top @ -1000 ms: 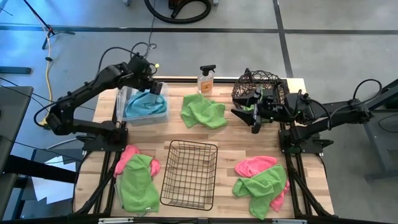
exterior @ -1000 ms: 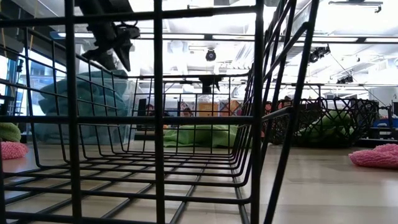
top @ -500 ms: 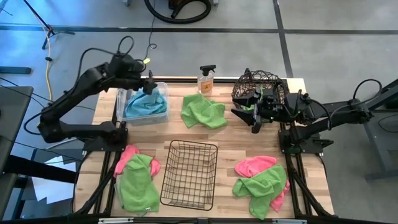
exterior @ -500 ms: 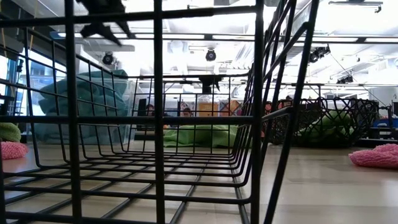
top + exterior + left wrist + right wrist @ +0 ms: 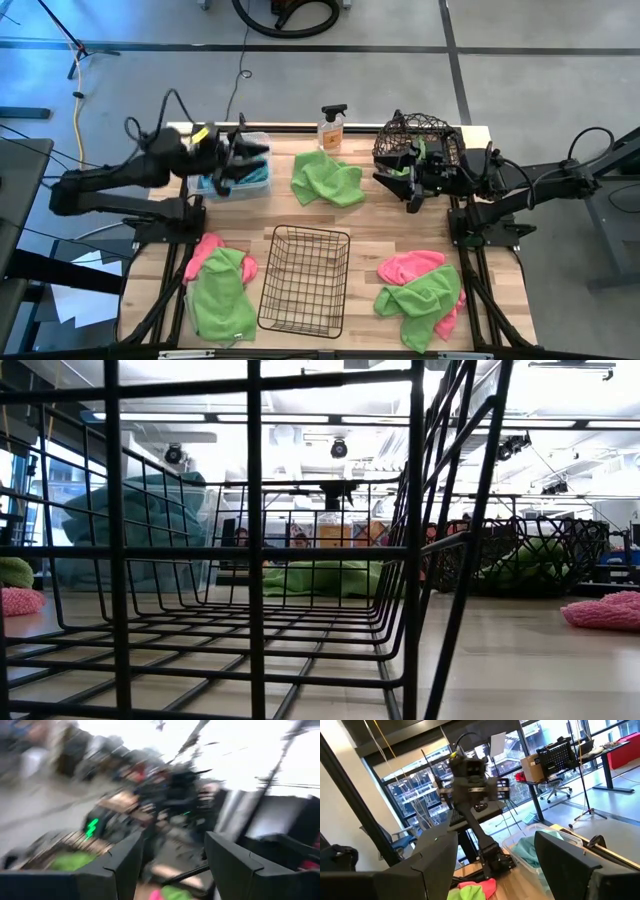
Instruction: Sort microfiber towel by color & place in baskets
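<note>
Left arm: over the last second I've swung it from above the clear bin [image 5: 262,140] upward — the left gripper [image 5: 236,165] now sits above the bin's near edge, fingers apart, nothing between them.
Teal towel [image 5: 255,178]: it lies in the clear bin; a second ago the gripper was right over it, so I read this as a drop-off just finished.
Right arm: unchanged, parked in front of the round wire basket [image 5: 415,132]; the right gripper [image 5: 411,196] stands part open and empty.
Green towels: one in the round basket, seen in the low view [image 5: 525,565]; one loose mid-desk [image 5: 326,178]; one at the front left [image 5: 220,295] over a pink towel [image 5: 207,248]; one at the front right [image 5: 420,297] beside another pink one [image 5: 408,266].
Black grid basket [image 5: 305,280]: it holds nothing I can see.
Meaning: teal looks settled — my next pick is likely a green or pink towel, and pink would go to the grid basket.
</note>
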Motion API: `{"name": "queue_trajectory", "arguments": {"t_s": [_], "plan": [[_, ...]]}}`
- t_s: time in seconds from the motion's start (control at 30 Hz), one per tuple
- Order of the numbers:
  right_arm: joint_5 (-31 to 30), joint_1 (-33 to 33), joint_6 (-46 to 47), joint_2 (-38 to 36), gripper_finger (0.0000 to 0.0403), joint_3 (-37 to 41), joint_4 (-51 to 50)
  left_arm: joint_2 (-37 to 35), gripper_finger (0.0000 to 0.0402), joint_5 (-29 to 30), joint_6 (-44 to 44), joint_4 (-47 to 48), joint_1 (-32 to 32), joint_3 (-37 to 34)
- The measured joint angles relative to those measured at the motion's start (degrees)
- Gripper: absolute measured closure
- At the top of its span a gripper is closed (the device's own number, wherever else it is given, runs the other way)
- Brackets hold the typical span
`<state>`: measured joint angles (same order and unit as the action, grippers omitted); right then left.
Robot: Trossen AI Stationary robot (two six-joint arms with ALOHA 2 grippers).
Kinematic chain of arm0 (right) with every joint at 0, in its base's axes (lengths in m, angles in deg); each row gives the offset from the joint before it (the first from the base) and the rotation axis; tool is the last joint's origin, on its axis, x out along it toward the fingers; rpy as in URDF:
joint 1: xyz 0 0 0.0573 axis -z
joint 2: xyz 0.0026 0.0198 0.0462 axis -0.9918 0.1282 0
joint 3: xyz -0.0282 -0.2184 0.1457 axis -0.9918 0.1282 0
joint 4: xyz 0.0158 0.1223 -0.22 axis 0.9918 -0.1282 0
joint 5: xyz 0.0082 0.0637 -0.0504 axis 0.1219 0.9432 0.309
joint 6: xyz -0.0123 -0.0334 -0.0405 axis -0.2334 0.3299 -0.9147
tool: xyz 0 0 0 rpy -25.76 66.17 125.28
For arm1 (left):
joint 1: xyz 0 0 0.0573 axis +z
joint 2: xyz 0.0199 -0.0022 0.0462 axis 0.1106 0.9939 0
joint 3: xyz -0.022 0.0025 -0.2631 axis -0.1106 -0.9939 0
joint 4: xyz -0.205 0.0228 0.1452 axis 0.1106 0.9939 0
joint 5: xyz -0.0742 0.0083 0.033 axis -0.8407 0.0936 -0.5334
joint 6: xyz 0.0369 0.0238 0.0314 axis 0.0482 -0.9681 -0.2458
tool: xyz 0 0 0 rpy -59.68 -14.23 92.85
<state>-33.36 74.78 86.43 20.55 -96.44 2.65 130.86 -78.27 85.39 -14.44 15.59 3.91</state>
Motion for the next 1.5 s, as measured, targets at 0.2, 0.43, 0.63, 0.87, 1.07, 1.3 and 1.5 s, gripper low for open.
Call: {"name": "queue_trajectory", "arguments": {"t_s": [0.2, 0.43, 0.63, 0.87, 1.07, 1.3, 1.5], "plan": [[0.1, 0.0, 1.2, 0.0, 0.0142, 0.0, 0.1, 0.0, 0.0200, 4.9, -3.1, -13.4, -8.7, -5.9], [0.1, 0.0, 1.4, 0.0, 0.0142, 0.0, 0.1, 0.2, 0.0200, 10.4, -9.3, -11.2, -11.0, -6.1], [1.8, 0.0, 0.9, 0.0, 0.0142, 0.0, 0.0, 0.2, 0.0200, 10.5, -14.8, -11.7, -11.0, -6.0], [4.6, 0.0, 3.6, 0.6, 0.0142, 0.0, -3.3, 0.1, 0.0200, 10.6, -16.8, -11.7, -11.0, -6.0], [4.6, 0.6, 10.2, 8.7, 0.0142, -0.5, -4.8, 0.1, 0.0200, 10.6, -15.8, -12.0, -11.0, -6.0], [5.7, 6.5, 11.0, 26.8, 0.0142, -14.5, -21.4, 0.0, 0.0200, 10.6, -15.8, -12.4, -11.0, -6.0], [5.6, 12.2, 12.0, 41.4, 0.0142, -27.6, -42.1, 0.0, 0.0200, 10.5, -13.3, -12.3, -11.0, -6.0]]}}
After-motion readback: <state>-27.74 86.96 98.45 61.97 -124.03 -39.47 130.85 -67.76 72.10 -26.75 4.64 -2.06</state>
